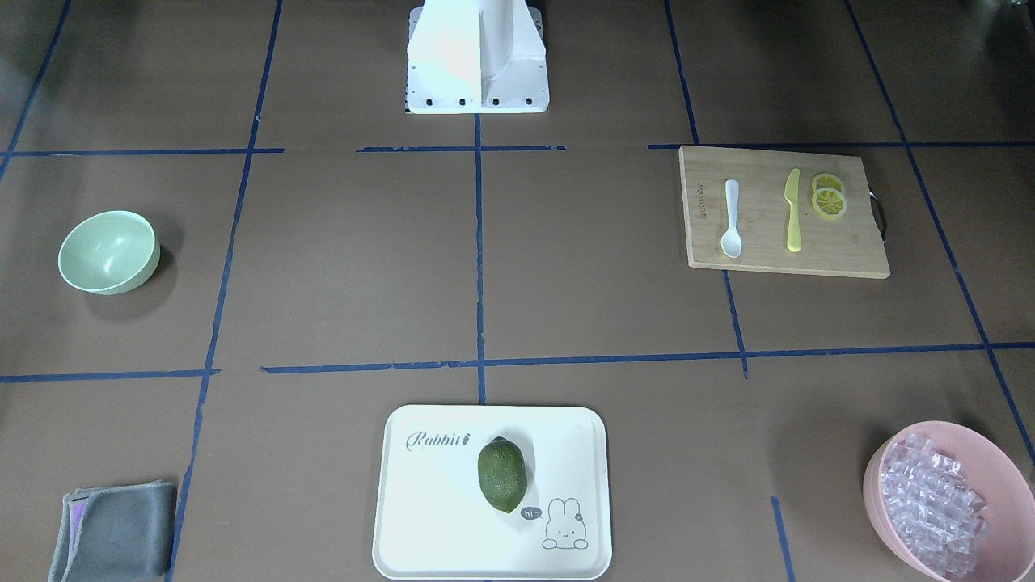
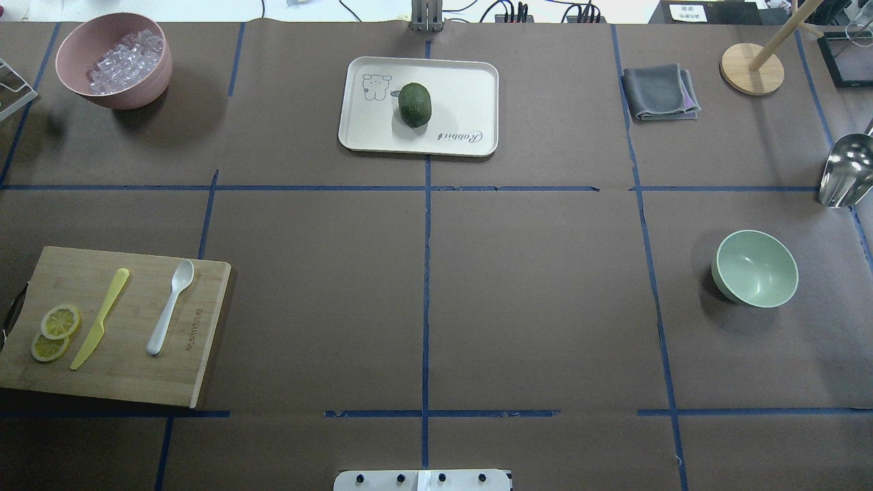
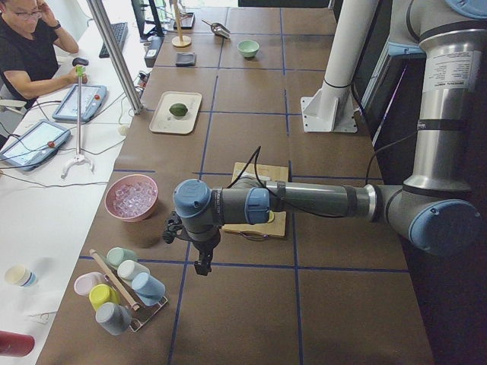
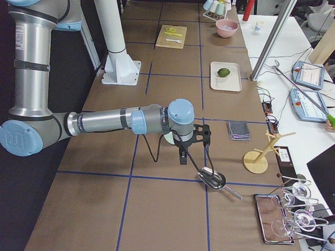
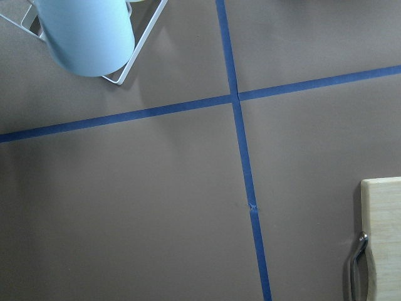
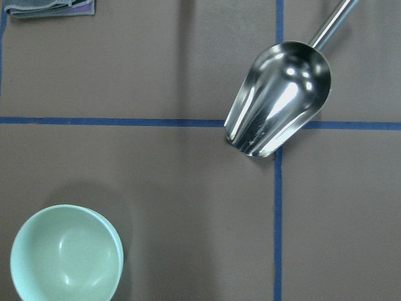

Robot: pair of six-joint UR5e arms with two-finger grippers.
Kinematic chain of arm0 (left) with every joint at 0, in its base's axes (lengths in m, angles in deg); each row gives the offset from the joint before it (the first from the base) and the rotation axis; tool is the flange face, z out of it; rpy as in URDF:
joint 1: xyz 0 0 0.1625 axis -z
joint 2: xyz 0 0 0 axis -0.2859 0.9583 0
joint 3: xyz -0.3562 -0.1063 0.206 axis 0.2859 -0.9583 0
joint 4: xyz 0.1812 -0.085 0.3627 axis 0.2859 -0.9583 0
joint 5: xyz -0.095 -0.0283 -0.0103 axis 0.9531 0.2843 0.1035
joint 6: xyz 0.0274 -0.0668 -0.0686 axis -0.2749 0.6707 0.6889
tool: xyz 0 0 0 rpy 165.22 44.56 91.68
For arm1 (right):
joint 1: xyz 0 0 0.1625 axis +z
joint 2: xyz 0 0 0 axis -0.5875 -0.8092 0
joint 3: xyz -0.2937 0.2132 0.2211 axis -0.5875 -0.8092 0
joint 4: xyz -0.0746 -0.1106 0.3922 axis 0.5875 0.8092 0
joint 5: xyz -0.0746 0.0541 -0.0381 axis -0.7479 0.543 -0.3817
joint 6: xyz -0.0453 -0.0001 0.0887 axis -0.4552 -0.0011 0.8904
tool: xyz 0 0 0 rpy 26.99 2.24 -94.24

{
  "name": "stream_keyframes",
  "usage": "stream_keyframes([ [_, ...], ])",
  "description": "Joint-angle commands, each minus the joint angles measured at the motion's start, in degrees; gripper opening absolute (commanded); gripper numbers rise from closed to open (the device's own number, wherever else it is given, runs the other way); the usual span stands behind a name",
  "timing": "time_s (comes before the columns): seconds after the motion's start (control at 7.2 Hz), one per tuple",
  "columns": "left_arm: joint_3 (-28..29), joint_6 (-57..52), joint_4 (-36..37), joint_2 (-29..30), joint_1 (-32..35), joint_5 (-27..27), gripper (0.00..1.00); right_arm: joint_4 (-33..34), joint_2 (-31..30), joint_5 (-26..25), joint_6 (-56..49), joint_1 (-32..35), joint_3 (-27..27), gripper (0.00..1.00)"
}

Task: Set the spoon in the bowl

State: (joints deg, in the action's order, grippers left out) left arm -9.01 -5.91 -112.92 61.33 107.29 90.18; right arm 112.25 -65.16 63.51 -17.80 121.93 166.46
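The white spoon lies on a wooden cutting board at the table's left, scoop away from the robot; it also shows in the front view. The mint-green bowl stands upright and empty at the table's right, and shows in the front view and the right wrist view. My left gripper hangs beyond the board's left end, near the cup rack. My right gripper hangs close by the bowl. Each shows only in a side view, and each is open.
A yellow knife and lemon slices share the board. A pink bowl of clear cubes, a tray with a green fruit, a grey cloth and a metal scoop lie around.
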Motion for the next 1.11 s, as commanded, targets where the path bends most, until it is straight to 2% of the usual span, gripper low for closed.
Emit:
stream_keyframes([
  [0.0, -0.06, 0.01, -0.04, 0.12, -0.06, 0.01, 1.0, -13.97, -2.25, -3.71, 17.2, -8.3, 1.06, 1.0],
  [0.14, -0.06, -0.08, -0.04, 0.12, -0.06, 0.01, 1.0, -24.35, -3.75, -6.95, 28.26, -13.3, 0.53, 1.0],
  [0.28, -0.06, -0.08, -0.12, 0.12, -0.06, 0.1, 1.0, -29.85, -4.99, -9.08, 34.64, -17.96, -0.6, 1.0],
  [0.56, -0.06, -0.08, -0.12, 0.2, -0.06, 0.01, 1.0, -37.77, -5.44, -18.54, 43.54, -28.06, -3.06, 1.0],
  [0.83, 0.02, -0.17, -0.12, 0.2, -0.06, 0.01, 1.0, -47.27, -5.27, -19.29, 44.99, -31.44, -11.12, 1.0],
  [0.97, 0.02, -0.17, -0.12, 0.12, -0.06, 0.01, 1.0, -48.17, -5.09, -19.12, 44.55, -31.54, -13.6, 1.0],
])
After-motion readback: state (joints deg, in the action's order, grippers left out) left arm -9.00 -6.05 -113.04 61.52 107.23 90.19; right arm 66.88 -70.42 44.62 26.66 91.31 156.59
